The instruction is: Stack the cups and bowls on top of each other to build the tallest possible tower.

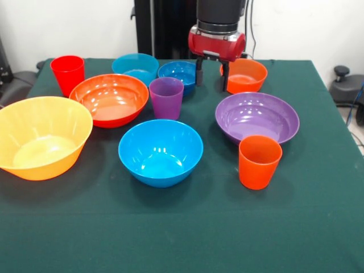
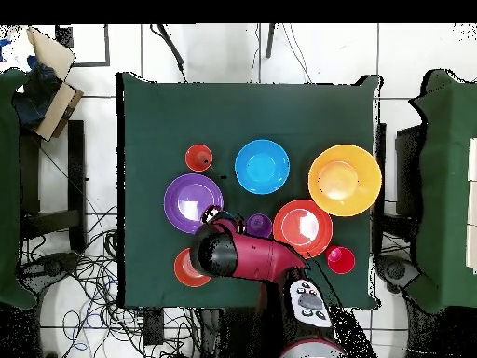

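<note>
Just beside the gripper (image 1: 213, 74), toward the picture's right in the front view, sits the small orange bowl (image 1: 244, 75); its fingers hang spread and empty above the green worktop (image 1: 182, 227). No tower exists yet. Overhead, the arm hides the gripper; the purple bowl (image 2: 191, 201) lies beyond it, partly covered.

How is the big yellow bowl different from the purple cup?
The large yellow-orange plastic bowl is wide and shallow; the small purple plastic tumbler is narrow and tall. The bowl sits at the table's edge, the tumbler mid-table between other bowls. Both are glossy, upright and empty.
</note>
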Available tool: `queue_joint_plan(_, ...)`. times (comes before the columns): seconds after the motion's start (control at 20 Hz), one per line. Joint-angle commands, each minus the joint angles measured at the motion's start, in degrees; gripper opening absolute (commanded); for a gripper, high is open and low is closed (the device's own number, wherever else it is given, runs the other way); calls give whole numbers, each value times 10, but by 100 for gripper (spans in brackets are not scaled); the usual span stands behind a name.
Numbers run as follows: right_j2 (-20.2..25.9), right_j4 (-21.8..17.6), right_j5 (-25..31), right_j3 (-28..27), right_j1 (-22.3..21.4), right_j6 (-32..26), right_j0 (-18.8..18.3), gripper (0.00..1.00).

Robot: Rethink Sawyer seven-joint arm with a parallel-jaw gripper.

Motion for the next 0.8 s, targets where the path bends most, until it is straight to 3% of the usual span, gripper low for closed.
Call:
queue_joint_plan(0.05,14,-3,64,15,-5,50,9,100)
queue_joint_plan(0.35,-8,14,97,22,-41,65,29,100)
queue_joint_plan(0.8,2,11,101,23,-44,64,21,100)
